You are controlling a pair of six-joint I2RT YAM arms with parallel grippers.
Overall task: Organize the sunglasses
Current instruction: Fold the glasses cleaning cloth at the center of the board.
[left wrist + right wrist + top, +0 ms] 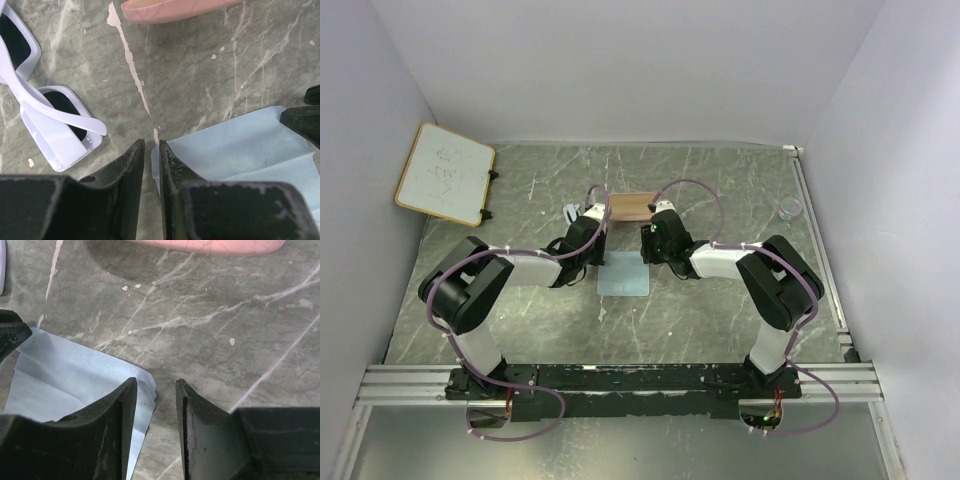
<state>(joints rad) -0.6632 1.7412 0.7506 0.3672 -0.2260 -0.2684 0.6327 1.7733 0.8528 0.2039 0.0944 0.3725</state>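
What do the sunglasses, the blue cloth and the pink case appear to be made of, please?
Sunglasses: probably glossy plastic; the thick, pale frame is smooth and catches highlights, and the lenses are dark.
Blue cloth: thin, matte fabric, possibly microfibre; it lies flat with soft fold creases.
Pink case: smooth, matte shell; plastic or faux leather, unclear from here.

On the bench (720,310), the sunglasses (55,145) lie just left of the case (630,206). The cloth (624,272) lies before both, apart from them. A whiteboard (445,172) sits far left, a small cup (790,208) far right.
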